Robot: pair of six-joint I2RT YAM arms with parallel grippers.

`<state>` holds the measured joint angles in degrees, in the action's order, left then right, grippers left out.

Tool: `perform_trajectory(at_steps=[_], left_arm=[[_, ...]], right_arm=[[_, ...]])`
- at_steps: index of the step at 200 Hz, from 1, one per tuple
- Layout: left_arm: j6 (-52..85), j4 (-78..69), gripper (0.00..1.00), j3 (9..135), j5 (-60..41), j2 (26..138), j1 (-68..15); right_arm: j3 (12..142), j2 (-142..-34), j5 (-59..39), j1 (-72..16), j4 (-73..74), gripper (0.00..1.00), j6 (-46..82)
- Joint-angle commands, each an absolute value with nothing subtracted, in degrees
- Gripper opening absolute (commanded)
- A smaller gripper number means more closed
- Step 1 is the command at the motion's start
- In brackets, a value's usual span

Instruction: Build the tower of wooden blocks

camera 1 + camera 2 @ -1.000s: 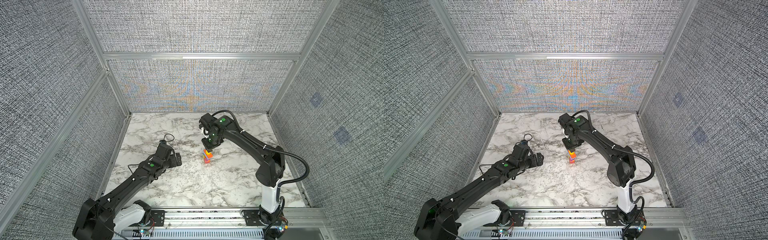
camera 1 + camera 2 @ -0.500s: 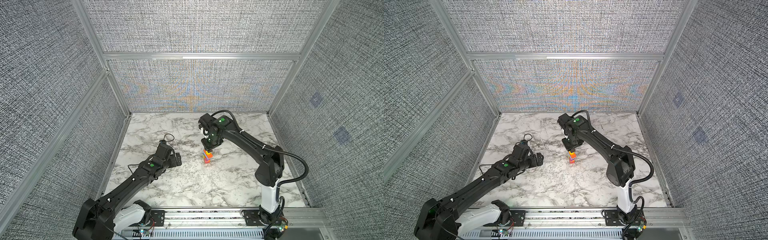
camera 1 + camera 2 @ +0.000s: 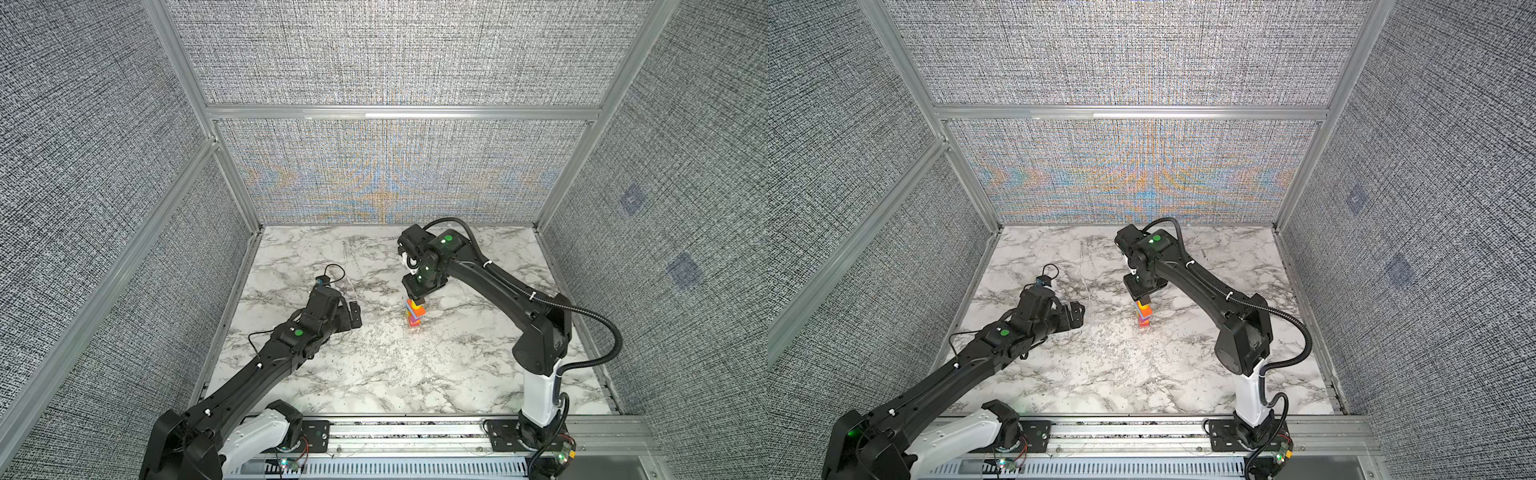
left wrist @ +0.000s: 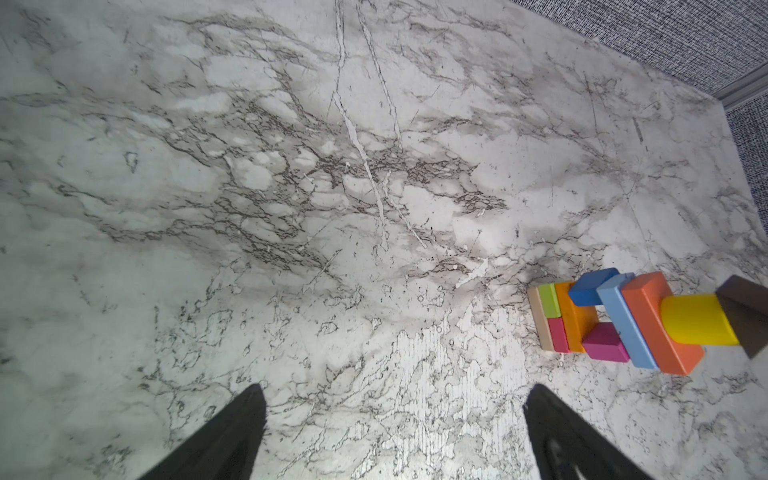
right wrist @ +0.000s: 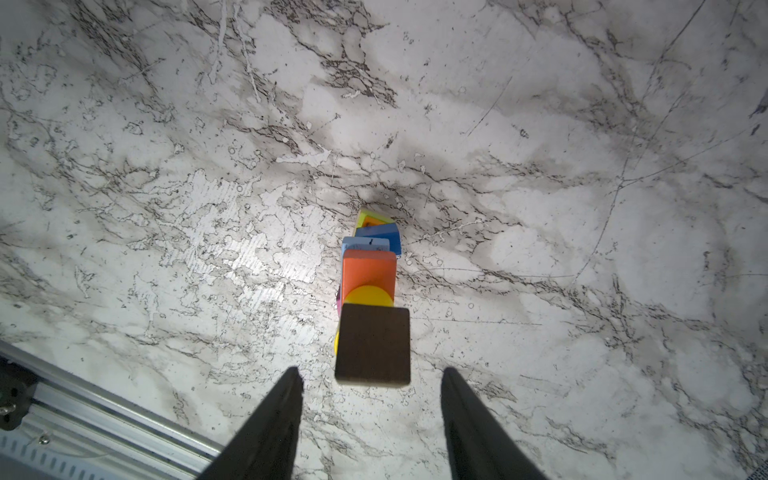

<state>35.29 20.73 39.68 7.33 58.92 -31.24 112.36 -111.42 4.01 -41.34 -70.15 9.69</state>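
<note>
- Marble table (image 3: 374,374), seen in both top views: the tower (image 3: 414,314) stands upright near the middle, one thin stack with its long axis vertical. The right gripper (image 3: 417,300) hangs directly over the tower, fingers pointing down at its top. The left gripper (image 3: 353,314) lies low, well apart on the tower's left, and is aimed toward it.
- Left wrist view: the left gripper (image 4: 397,388) is spread wide with nothing between its fingers. The tower (image 4: 615,324) shows from the side, with the orange slab (image 4: 660,328), yellow cylinder (image 4: 694,320) and brown cap (image 4: 744,316) uppermost.
- Right wrist view: looking down the tower, the cap (image 5: 372,345) sits between the parted fingers of the right gripper (image 5: 372,370). Marble shows on both sides of the cap, so I'd say the gripper holds nothing.
- My reading: the right arm is the nearer one, and the cap lies straight ahead of its jaws. Pulling straight up along the tower's axis looks safest, since any sideways drift could nudge the cap.
</note>
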Motion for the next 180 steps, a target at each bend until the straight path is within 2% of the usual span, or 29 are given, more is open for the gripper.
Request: perform_trajectory(at_steps=[1, 53, 90, 113, 133, 164, 180], left_arm=[[33.5, 22.0, 0.99, 41.3, 8.9, 57.2, -31.2], [33.4, 29.6, 0.99, 47.0, 7.1, 54.4, -31.2], [33.7, 35.9, 0.99, 50.2, 7.4, 51.4, -31.2], [33.5, 39.3, 0.99, 51.6, 9.3, 48.5, -31.2], [33.4, 41.6, 0.99, 52.0, 13.0, 45.8, -31.2], [30.8, 43.9, 0.99, 50.9, 18.2, 41.4, -31.2], [30.3, 43.4, 0.99, 48.9, 20.8, 38.6, -31.2]], right_arm=[[113.1, -109.6, 4.4, -41.6, -70.6, 0.56, 9.3], [107.3, -99.5, 5.5, -41.6, -66.2, 0.56, 9.7], [95.6, -86.8, 8.3, -41.6, -58.9, 0.57, 10.1], [86.6, -76.0, 9.9, -41.5, -52.6, 0.60, 10.1], [76.7, -65.8, 11.1, -41.4, -45.7, 0.70, 10.6], [61.7, -52.8, 15.8, -41.1, -37.4, 0.98, 12.7], [53.4, -47.8, 20.7, -41.1, -33.2, 0.99, 13.0]])
